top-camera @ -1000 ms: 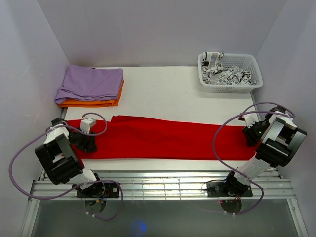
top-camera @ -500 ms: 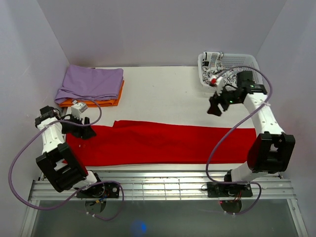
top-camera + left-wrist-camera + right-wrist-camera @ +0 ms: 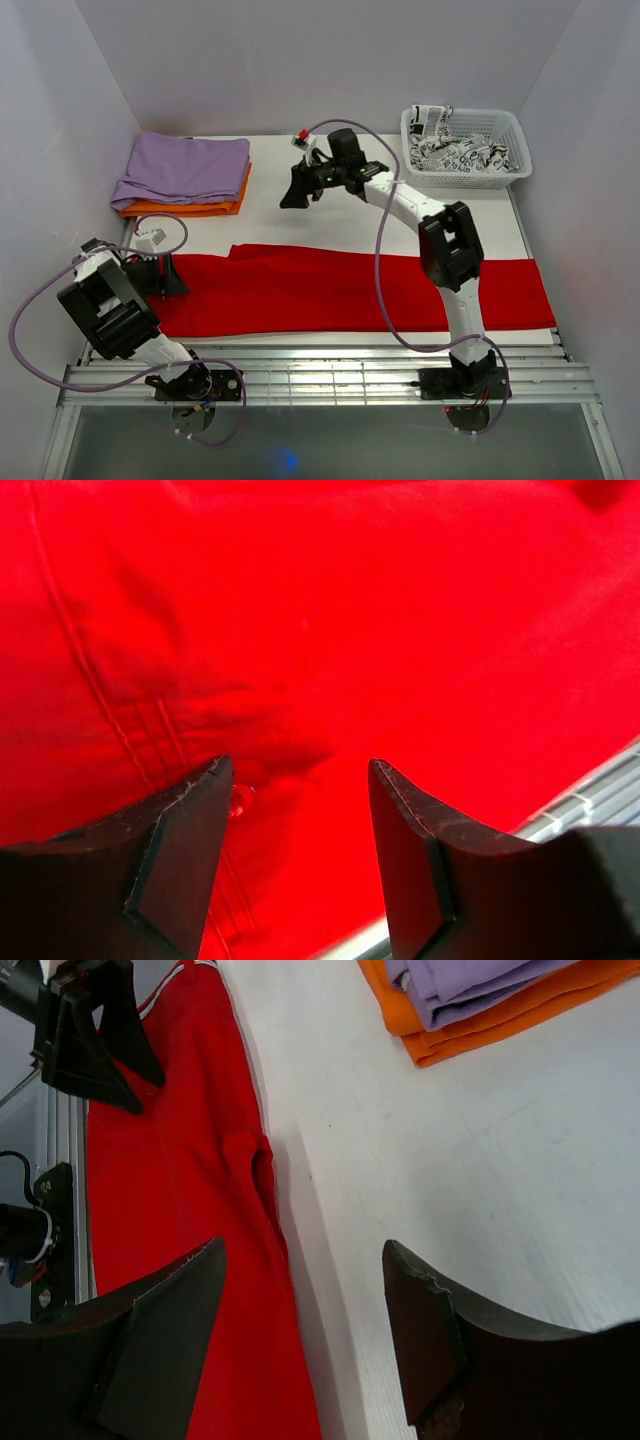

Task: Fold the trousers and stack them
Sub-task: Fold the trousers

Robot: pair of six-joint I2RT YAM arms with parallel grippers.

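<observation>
The bright red trousers (image 3: 340, 290) lie flat and stretched out across the near half of the table, folded lengthwise into one long strip. My left gripper (image 3: 170, 280) is open, low over their left end. The left wrist view shows its jaws (image 3: 300, 770) apart over seamed red fabric (image 3: 350, 630), holding nothing. My right gripper (image 3: 293, 195) is open and empty, reaching far left above the bare white table behind the trousers. In the right wrist view its jaws (image 3: 302, 1250) straddle the trousers' far edge (image 3: 190, 1180), well above it.
A folded lilac cloth (image 3: 185, 165) lies on a folded orange cloth (image 3: 190, 208) at the back left, both also in the right wrist view (image 3: 470, 975). A white basket (image 3: 460, 178) holding black-and-white patterned cloth (image 3: 460, 150) stands back right. A metal rail (image 3: 320, 370) runs along the front edge.
My right gripper left the trousers' right end, rose past the basket and swung left to the back middle. My left gripper shifted slightly left. The trousers lie a little nearer the front edge.
</observation>
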